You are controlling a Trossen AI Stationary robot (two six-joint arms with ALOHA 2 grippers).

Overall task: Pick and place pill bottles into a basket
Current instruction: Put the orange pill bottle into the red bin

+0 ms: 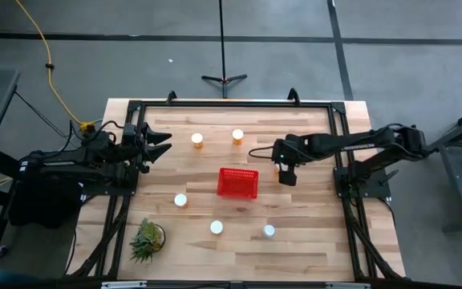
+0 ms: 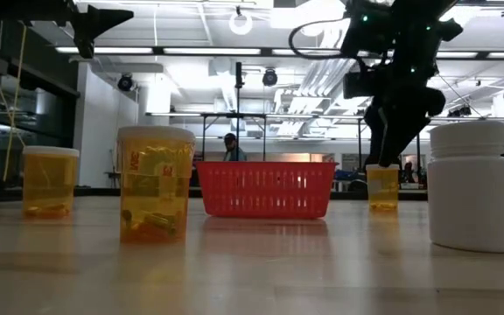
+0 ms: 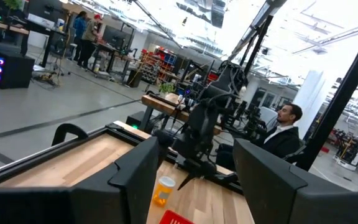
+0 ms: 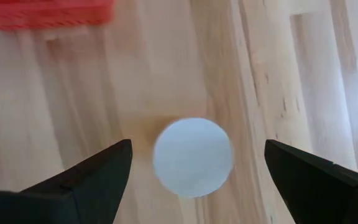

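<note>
Hovering mid-right in the high view, right gripper (image 1: 286, 175) beside basket (image 1: 237, 184), centre; left gripper (image 1: 157, 144) waits, spread, upper left. Low view: bottle (image 2: 382, 187) under it, right of centre. Right wrist view: fingers wide, straddling white cap (image 4: 192, 157), likely for grasping.

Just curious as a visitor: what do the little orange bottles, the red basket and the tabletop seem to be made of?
The pill bottles look like translucent orange plastic, since contents show through; their caps are matte white. The basket seems to be molded red plastic with slotted walls. The table looks like pale wood: planks and grain show.
</note>
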